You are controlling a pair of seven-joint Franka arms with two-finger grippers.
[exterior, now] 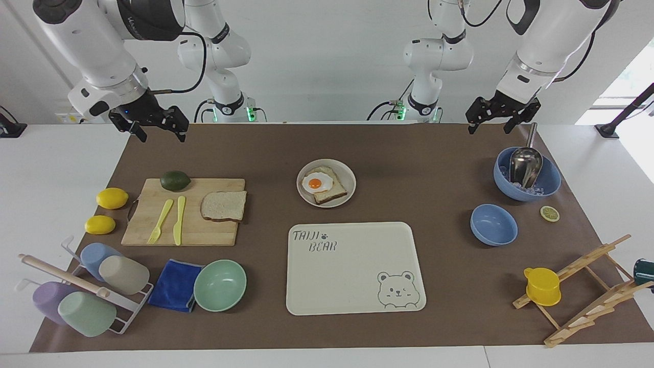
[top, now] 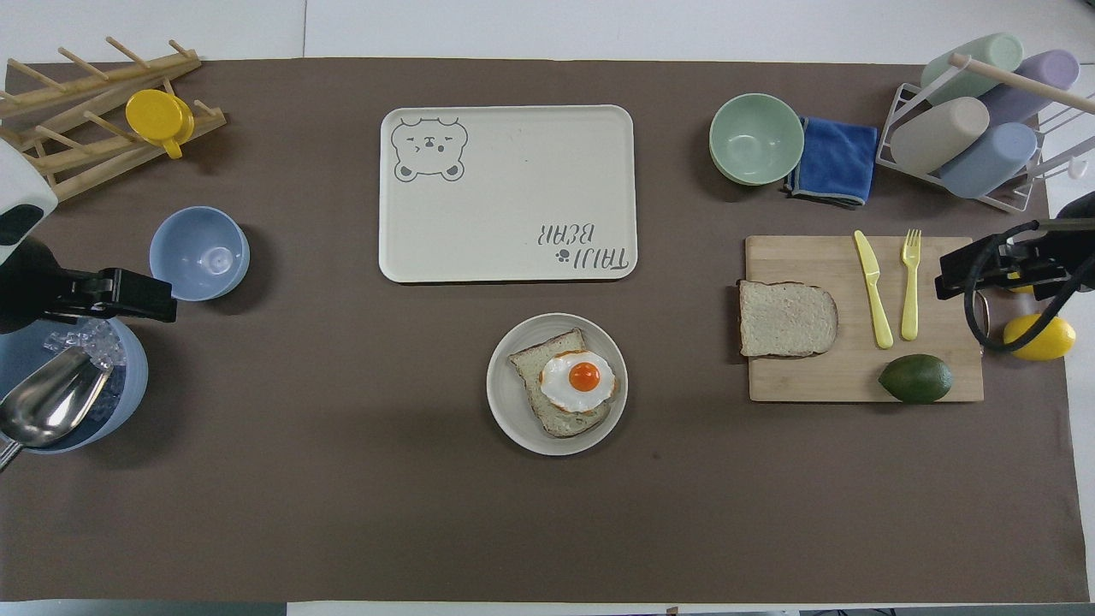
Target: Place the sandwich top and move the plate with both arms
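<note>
The sandwich top (exterior: 224, 205) lies flat on a wooden cutting board (exterior: 204, 230), toward the right arm's end of the table; it also shows in the overhead view (top: 787, 318). The plate (exterior: 348, 175) sits mid-table and holds a toasted slice with a fried egg (exterior: 315, 183); the plate also shows in the overhead view (top: 513, 415). My right gripper (exterior: 156, 128) hangs open and empty in the air over the cutting board's end by the lemons (top: 984, 267). My left gripper (exterior: 498, 120) hangs open and empty over the blue bowl of ice (exterior: 549, 179).
A bear-printed tray (exterior: 347, 276) lies just farther from the robots than the plate. On the board are an avocado (exterior: 175, 180), a knife and a fork. A mint bowl (exterior: 219, 284), blue cloth, cup rack, two lemons, a small blue bowl (exterior: 493, 224) and a wooden rack with a yellow cup ring the mat.
</note>
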